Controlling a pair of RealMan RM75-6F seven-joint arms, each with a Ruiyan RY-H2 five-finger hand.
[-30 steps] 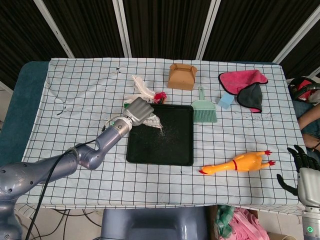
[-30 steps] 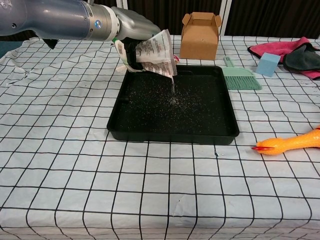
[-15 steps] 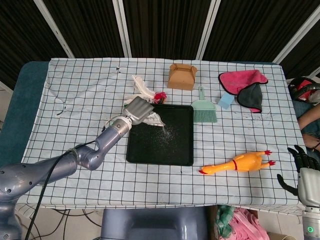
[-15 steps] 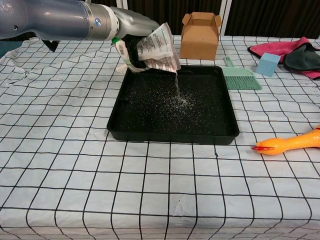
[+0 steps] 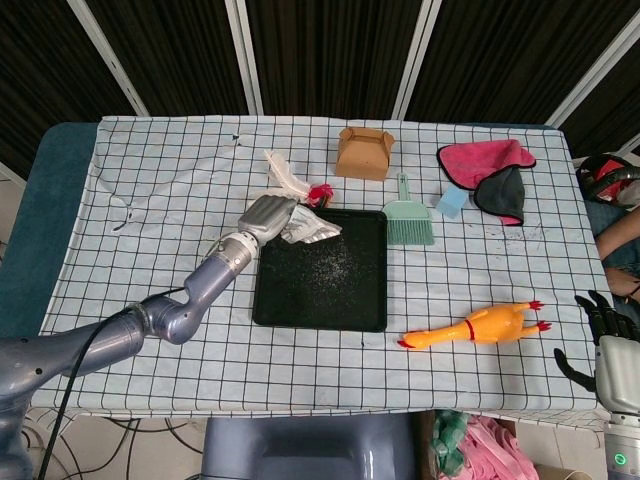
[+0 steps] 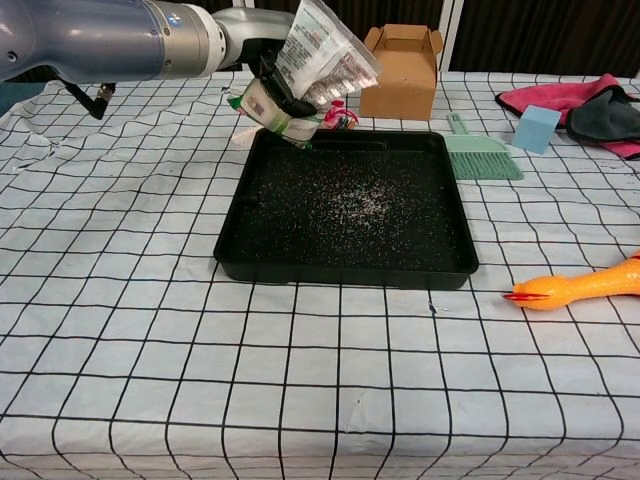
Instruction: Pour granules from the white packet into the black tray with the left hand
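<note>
A white cloth with a black grid (image 5: 150,180) covers the table (image 5: 60,200), whose blue top shows bare along the 9 o'clock edge. Behind the table stand dark panels split by pale slanted bars (image 5: 245,55).

The black tray (image 6: 345,260) sits near the middle of the cloth, pale granules (image 6: 360,205) scattered over its floor. At the tray's 11 o'clock corner the left hand (image 5: 265,215) grips the white packet (image 6: 320,60), fingers (image 6: 275,85) clenched around its lower part; the packet is raised above the tray's rim with its printed face tilted up.

At 12 o'clock from the tray stands a small brown cardboard box (image 5: 362,152). A green dustpan brush (image 5: 408,218) lies just beside the tray's 1 o'clock corner, and a light blue block (image 5: 452,203) lies next to it. Pink and dark cloths (image 5: 490,175) are heaped toward 2 o'clock. A yellow rubber chicken (image 5: 475,327) lies at the tray's 4 o'clock.

The right hand (image 5: 610,335) hangs off the table's 4 o'clock corner, fingers spread and holding nothing
</note>
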